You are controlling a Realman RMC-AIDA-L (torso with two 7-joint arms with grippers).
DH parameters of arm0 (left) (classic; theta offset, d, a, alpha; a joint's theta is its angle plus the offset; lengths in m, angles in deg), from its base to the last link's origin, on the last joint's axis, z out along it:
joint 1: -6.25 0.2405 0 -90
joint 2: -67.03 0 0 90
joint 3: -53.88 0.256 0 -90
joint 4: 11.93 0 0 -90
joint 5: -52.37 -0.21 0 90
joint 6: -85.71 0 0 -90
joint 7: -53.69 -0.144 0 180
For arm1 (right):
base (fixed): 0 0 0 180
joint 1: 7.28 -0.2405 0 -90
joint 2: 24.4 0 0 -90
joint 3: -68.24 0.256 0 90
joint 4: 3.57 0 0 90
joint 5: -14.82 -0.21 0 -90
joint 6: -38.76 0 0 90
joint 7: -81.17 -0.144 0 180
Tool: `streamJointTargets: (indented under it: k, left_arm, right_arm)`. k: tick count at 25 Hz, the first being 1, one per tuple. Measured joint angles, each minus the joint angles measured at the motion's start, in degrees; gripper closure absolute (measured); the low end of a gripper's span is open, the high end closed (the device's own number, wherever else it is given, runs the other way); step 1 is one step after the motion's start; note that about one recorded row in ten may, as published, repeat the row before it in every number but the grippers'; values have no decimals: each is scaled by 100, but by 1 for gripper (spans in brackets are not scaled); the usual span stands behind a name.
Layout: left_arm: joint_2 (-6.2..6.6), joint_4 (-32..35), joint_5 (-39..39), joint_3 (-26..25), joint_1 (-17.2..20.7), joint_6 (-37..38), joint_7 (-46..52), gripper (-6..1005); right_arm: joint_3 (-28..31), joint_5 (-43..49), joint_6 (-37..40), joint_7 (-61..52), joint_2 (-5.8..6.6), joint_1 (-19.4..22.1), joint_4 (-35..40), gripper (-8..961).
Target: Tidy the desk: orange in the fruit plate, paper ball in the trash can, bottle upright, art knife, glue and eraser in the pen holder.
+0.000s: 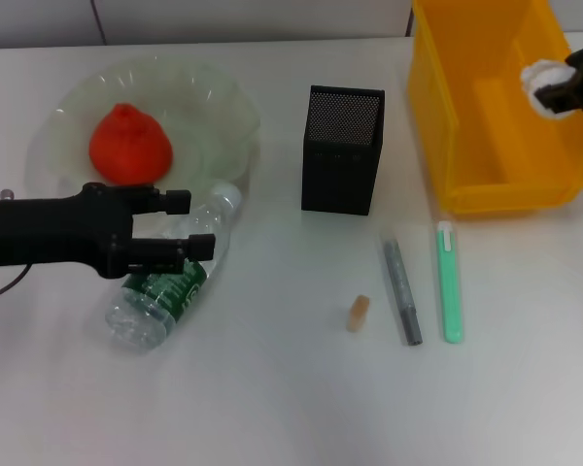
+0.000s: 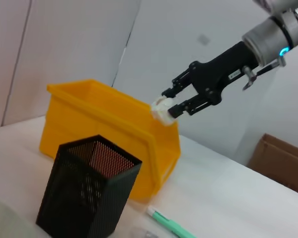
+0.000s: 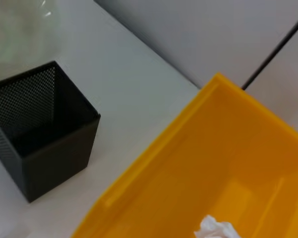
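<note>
From the head view, the right claw (image 1: 561,89) is clamped on the paper ball (image 1: 542,74) above the trash can (image 1: 496,189), while the left claw (image 1: 196,224), fingers apart, hovers above the lying bottle (image 1: 165,291) just before the fruit plate (image 1: 223,97) holding the orange (image 1: 129,144). On the bench (image 1: 272,388) well to the right claw's left sit the pen holder (image 1: 341,150), eraser (image 1: 358,313), grey art knife (image 1: 402,289) and green glue stick (image 1: 450,282). The left wrist view confirms that pinch over the bin's rim, and the right wrist view looks straight down at the ball with the mesh cup off beside the bin.
</note>
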Motion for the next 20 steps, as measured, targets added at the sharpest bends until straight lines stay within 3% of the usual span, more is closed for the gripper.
streamJointTargets:
  k: [2, 3, 7, 9, 10, 11, 14, 15, 17, 18, 19, 20]
  left_arm:
    - [3, 92, -3, 57, -8, -11, 171, 191]
    - [12, 425, -127, 168, -56, -54, 840, 191]
    - [23, 982, -511, 259, -187, -38, 1709, 192]
    - [60, 1248, -763, 277, -348, 57, 2254, 192]
    - [167, 1387, -1012, 275, -598, 173, 2857, 192]
    - [167, 1387, -1012, 275, -598, 173, 2857, 193]
    - [264, 1390, -1305, 299, -912, 279, 3488, 193]
    - [242, 1390, -1693, 305, -1170, 381, 3901, 193]
    - [204, 1398, -1943, 306, -1285, 411, 4061, 194]
    - [96, 1411, -2522, 324, -1544, 451, 4369, 194]
    - [96, 1411, -2522, 324, -1544, 451, 4369, 194]
    - [10, 1421, -3121, 416, -1745, 458, 4618, 195]
  right_arm:
    - [-29, -81, -125, 9, 1, 26, -127, 544]
    - [-14, -292, -302, 84, 12, 72, -314, 544]
    - [87, -762, -551, 251, 17, 234, -433, 406]
    - [188, -1158, -610, 379, 22, 438, -347, 342]
    - [342, -1667, -561, 605, 26, 752, -141, 311]
    - [342, -1667, -561, 605, 26, 752, -141, 311]
    - [605, -2785, -324, 1179, 35, 1274, -25, 311]
    - [830, -3710, -4, 1715, 43, 1575, -216, 311]
    - [996, -4196, 214, 2061, 44, 1698, -420, 310]
    - [1357, -4977, 717, 2839, 44, 1857, -1028, 310]
    - [1357, -4977, 717, 2839, 44, 1857, -1028, 310]
    - [1687, -5297, 1064, 3437, 44, 1896, -1661, 310]
